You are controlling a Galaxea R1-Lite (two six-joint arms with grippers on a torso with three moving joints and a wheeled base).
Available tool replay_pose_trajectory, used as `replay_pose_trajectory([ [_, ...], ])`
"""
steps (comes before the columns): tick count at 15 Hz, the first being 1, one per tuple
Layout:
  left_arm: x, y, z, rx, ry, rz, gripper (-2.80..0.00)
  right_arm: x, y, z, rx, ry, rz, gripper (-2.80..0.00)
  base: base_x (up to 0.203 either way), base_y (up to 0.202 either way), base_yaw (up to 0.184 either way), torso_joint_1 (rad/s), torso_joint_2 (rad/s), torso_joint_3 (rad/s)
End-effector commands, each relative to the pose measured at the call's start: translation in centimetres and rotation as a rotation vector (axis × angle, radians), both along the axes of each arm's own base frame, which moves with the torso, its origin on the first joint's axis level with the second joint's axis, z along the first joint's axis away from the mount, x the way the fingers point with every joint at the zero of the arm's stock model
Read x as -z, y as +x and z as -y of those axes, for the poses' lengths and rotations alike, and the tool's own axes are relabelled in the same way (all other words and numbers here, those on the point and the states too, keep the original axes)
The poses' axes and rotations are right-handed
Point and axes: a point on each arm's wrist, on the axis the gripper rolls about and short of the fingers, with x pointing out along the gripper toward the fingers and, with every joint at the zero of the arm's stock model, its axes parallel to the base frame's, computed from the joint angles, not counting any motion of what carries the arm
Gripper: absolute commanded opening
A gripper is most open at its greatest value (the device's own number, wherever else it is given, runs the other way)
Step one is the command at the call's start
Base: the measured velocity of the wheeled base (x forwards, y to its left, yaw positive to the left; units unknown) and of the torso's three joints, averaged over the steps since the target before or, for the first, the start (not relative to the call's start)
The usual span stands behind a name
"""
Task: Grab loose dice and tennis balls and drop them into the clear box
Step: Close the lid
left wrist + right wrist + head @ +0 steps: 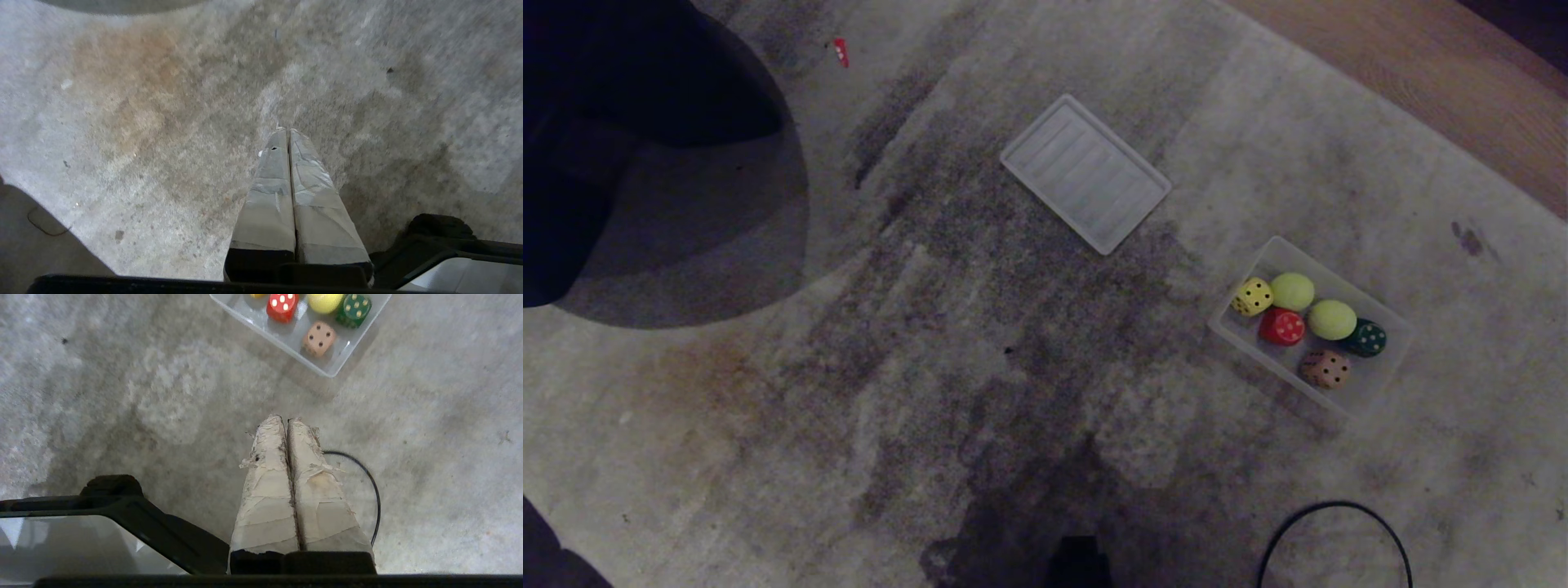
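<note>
The carpet point(980, 343) fills the view. The ribbed panel point(1085, 172) lies diagonally, well beyond both grippers. The clear box point(338, 363), low-walled and see-through, lies just ahead of the right gripper point(285, 418), its long axis slanting across that line. It holds two fuzzy tennis balls point(1292, 291) and four dice point(319, 337): yellow, red, dark green and what looks pinkish-brown. Right gripper's taped fingers are pressed together, empty. Left gripper point(285, 130) is likewise closed over bare carpet.

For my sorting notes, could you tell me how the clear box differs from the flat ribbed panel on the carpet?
The clear box has raised walls and holds four dice and two tennis balls; the ribbed panel is flat and holds nothing. The clear box lies at the head view's right, the ribbed panel farther away, near the middle. Both are rectangular and angled on the carpet.
</note>
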Motion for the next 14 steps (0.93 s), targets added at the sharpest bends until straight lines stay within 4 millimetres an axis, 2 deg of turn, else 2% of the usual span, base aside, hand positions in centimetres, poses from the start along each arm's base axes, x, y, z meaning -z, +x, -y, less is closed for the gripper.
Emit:
replay_pose_trajectory([
  [1, 0.03, 0.02, 0.00, -0.001, -0.003, -0.002, -2.80, 0.00, 0.01, 0.00, -0.001, -0.001, -0.002, -2.80, 0.000, 0.000, 0.000, 0.002, 0.00, 0.198],
  [8, 0.04, 0.02, 0.00, -0.001, 0.000, -0.003, -2.80, -0.01, 0.02, 0.00, -0.002, -0.001, -0.003, -2.80, 0.000, 0.000, 0.000, 0.002, 0.00, 0.202],
  [14, 0.03, 0.02, 0.01, 0.004, 0.002, -0.002, -2.80, 0.00, 0.01, 0.00, -0.001, 0.002, -0.002, -2.80, 0.000, 0.000, 0.000, 0.001, 0.00, 0.040],
])
